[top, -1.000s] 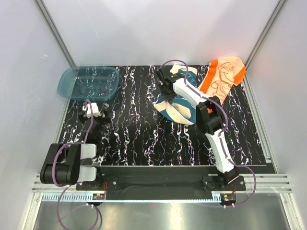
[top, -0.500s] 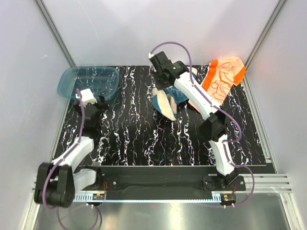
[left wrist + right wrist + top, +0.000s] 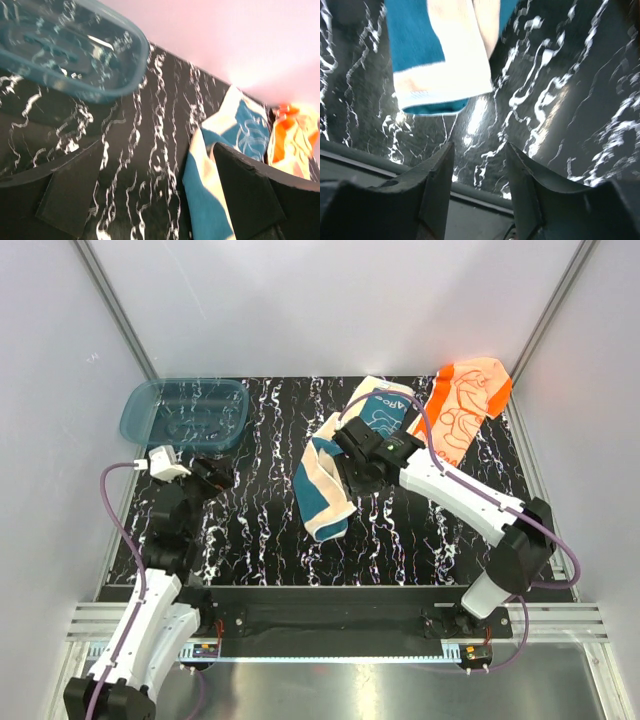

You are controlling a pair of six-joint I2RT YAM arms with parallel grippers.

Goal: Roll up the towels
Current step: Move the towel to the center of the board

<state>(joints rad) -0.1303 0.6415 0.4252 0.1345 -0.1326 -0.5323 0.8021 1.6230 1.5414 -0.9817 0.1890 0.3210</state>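
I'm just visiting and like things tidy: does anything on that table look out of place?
Yes. The orange towel lies crumpled in the far right corner, spilling past the edge of the black mat. The teal towel lies askew, partly folded over, not rolled.

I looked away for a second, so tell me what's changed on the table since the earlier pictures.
The right tool lifted the bunched blue towel, then let go; it now lies stretched out in a long strip. The left arm flattened out, its open left tool rising and tilting up to level. The orange towel and the tub stayed put.
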